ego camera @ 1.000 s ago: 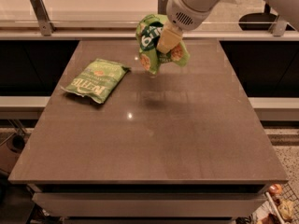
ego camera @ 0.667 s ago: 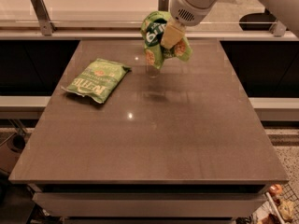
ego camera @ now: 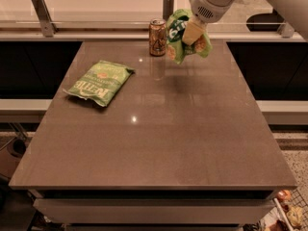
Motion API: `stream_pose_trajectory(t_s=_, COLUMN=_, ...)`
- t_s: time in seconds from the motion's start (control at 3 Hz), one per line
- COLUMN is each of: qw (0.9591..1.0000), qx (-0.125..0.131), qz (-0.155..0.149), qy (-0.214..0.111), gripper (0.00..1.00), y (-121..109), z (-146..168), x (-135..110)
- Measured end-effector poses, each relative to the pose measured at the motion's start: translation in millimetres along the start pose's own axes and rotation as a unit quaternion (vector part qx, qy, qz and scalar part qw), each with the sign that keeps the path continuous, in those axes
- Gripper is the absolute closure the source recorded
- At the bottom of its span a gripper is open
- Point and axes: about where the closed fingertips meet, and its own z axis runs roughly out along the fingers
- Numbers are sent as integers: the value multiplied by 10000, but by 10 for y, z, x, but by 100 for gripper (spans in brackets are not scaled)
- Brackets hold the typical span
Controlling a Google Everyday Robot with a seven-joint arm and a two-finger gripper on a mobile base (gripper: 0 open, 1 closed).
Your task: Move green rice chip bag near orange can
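The green rice chip bag (ego camera: pixel 179 38) is bright green with a dark band and chip pictures. My gripper (ego camera: pixel 193 31) is shut on it and holds it in the air above the far part of the table, just right of the orange can (ego camera: pixel 157 37). The can stands upright near the table's far edge, a small orange-brown can with a silver top. The bag hangs close beside the can, and its shadow falls on the table below it.
A flatter, paler green Kettle bag (ego camera: pixel 100 82) lies on the left side of the brown table (ego camera: pixel 154 143). A counter with metal rail posts (ego camera: pixel 42 13) runs behind the table's far edge. My white arm (ego camera: pixel 216 1) comes in from the upper right.
My gripper has carried the green bag to the right, away from in front of the can. The can, hidden behind the bag before, now shows to its left.
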Motion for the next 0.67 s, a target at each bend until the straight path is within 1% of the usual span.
stream_pose_trajectory(t_s=0.33, qw=9997, qx=81, qz=206, qy=108, gripper=100, y=-317, z=178, x=133)
stream_pose_trajectory(t_s=0.67, qw=9993, qx=123, qz=305, qy=151, gripper=100, y=-580, z=342, x=170)
